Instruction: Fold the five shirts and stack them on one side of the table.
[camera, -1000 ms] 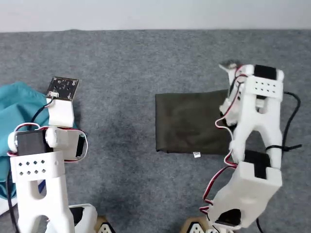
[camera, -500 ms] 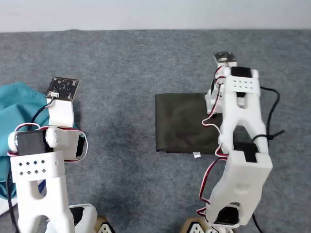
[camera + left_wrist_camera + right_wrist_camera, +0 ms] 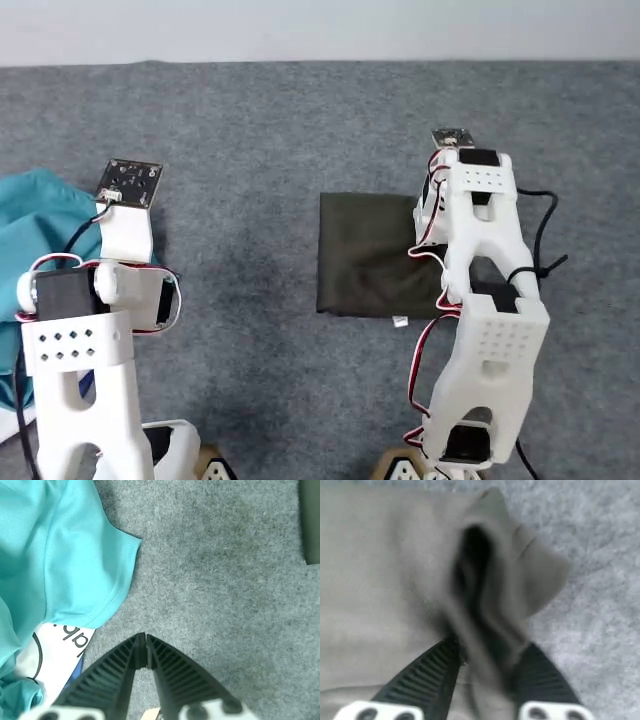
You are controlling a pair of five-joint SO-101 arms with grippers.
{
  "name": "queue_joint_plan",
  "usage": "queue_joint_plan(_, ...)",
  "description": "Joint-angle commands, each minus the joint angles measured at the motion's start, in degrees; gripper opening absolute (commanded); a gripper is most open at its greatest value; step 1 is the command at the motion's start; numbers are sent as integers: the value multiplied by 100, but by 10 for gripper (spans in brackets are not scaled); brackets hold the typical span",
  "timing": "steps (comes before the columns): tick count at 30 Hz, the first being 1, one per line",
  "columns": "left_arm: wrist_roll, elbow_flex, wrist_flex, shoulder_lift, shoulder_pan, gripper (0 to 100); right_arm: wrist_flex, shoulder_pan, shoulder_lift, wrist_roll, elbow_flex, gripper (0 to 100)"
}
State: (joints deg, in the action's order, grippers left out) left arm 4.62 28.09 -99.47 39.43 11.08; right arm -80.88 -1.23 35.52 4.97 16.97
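A dark olive shirt [image 3: 365,255] lies partly folded on the grey table, right of centre. My right gripper [image 3: 487,655] is closing on a raised fold of the olive shirt [image 3: 485,580], with cloth bunched between its fingers; that arm [image 3: 480,260] covers the shirt's right part in the high view. A teal shirt [image 3: 35,230] lies crumpled at the table's left edge. My left gripper [image 3: 145,650] is shut and holds nothing, hovering over bare table just beside the teal shirt's [image 3: 55,555] hem.
A white sheet with blue print [image 3: 57,655] lies under the teal shirt. The olive shirt's edge [image 3: 311,525] shows in the left wrist view. A small white tag [image 3: 401,321] sticks out at the olive shirt's near edge. Grey carpet-like table [image 3: 240,130] stretches between the two arms.
My right arm has swung left across the olive shirt and down onto it. The left arm has not moved.
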Motion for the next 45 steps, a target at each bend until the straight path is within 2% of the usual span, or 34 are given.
queue_joint_plan(1, 44, -22, -53, 123, 18, 5, -400, 145, -40, -9, 176, 16)
queue_joint_plan(4, 44, -22, -53, 123, 9, 5, -804, 110, -242, 35, 290, 10)
queue_joint_plan(8, 44, -22, -53, 123, 0, 5, -1367, 101, -822, 721, 536, 10)
queue_joint_plan(11, 44, -40, -53, 123, 9, 5, -1833, -145, -1235, 1741, 756, 10)
queue_joint_plan(14, 44, -40, -79, 132, 18, 5, -2044, -681, -1367, 2901, 923, 10)
queue_joint_plan(19, 44, -40, -79, 132, 0, 5, -1657, -1534, -1341, 4800, 1029, 10)
queue_joint_plan(23, 44, -31, -70, 132, -9, 5, -514, -1719, -1235, 5451, 1037, 10)
queue_joint_plan(32, 44, -22, -70, 132, -9, 5, 1481, -989, -716, 5609, 1037, 9)
queue_joint_plan(35, 44, -22, -79, 132, 9, 5, 1692, -857, -558, 5600, 1037, 16)
queue_joint_plan(38, 44, -13, -88, 132, 18, 5, 1684, -831, -593, 5556, 1037, 87)
queue_joint_plan(40, 44, -13, -88, 132, 18, 5, 1684, -866, -699, 5240, 1037, 143)
queue_joint_plan(45, 44, -13, -88, 132, 18, 5, 1701, -857, -1244, 3543, 1037, 194)
